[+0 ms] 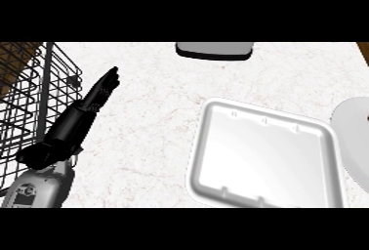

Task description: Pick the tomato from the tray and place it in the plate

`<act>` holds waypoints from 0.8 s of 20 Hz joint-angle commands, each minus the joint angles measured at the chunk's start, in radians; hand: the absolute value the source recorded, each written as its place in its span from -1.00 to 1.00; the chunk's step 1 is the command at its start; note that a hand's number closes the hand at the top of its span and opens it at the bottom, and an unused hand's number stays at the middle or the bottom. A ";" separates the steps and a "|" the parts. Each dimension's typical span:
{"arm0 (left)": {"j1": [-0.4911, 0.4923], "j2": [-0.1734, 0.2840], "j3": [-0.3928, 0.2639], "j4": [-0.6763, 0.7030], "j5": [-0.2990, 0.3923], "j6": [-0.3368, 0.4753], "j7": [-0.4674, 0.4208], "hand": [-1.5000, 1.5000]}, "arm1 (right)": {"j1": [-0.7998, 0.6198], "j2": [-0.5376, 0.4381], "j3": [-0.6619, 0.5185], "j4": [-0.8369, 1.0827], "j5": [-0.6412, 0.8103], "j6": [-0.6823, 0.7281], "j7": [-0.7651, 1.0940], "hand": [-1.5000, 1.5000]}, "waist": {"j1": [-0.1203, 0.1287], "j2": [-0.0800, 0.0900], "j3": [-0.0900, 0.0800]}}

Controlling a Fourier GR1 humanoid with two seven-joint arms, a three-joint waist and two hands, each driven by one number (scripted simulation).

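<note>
The left robot hand [97,95] rests left of the tray [216,146], fingers straight, holding nothing. The tray looks bare; no tomato or right hand shows. At the plate [353,132], right of the tray, only plain white shows.

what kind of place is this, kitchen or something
Most likely a kitchen counter: a pale speckled stone-look counter top, a black wire dish rack at its left edge, and a white tray beside part of a white plate. The robot's left hand rests open.
</note>
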 commanded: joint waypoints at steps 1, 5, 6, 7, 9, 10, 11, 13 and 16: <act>-0.018 -0.014 -0.011 0.021 -0.007 0.004 0.001 0.00 | -0.019 0.041 0.039 -0.001 0.038 -0.256 0.276 -1.00 | 0.014 0.004 -0.003; -0.016 0.008 -0.001 0.013 0.003 -0.014 0.005 0.00 | -0.044 0.019 0.057 -0.045 0.055 -0.408 0.276 -1.00 | 0.022 -0.009 -0.003; -0.017 0.001 0.001 0.014 0.003 -0.006 0.006 0.00 | -0.064 0.003 0.041 -0.065 0.040 -0.448 0.262 -1.00 | 0.020 -0.014 -0.003; -0.017 0.001 -0.003 0.018 0.006 -0.011 0.015 0.00 | -0.076 -0.015 0.044 -0.072 0.046 -0.480 0.255 -1.00 | 0.018 -0.015 -0.003; -0.007 0.003 -0.006 0.022 0.010 -0.019 0.004 0.00 | -0.082 -0.005 0.034 -0.079 0.040 -0.564 0.239 -1.00 | 0.020 -0.016 -0.004; -0.021 0.004 0.006 0.025 0.009 -0.009 0.011 0.00 | -0.088 -0.011 0.033 -0.089 0.042 -0.607 0.223 -1.00 | 0.013 -0.019 -0.005; -0.013 0.000 -0.007 0.029 0.000 -0.008 0.006 0.00 | -0.093 -0.004 0.028 -0.096 0.040 -0.652 0.211 -1.00 | 0.008 -0.019 -0.004; -0.022 0.010 0.008 0.019 0.011 -0.014 0.010 0.00 | -0.108 -0.005 0.028 -0.095 0.048 -0.718 0.194 -1.00 | 0.020 -0.022 -0.007; -0.008 -0.002 -0.012 0.039 -0.001 -0.009 0.012 0.00 | -0.116 0.034 0.017 -0.081 0.046 -0.833 0.169 -1.00 | 0.008 -0.019 -0.008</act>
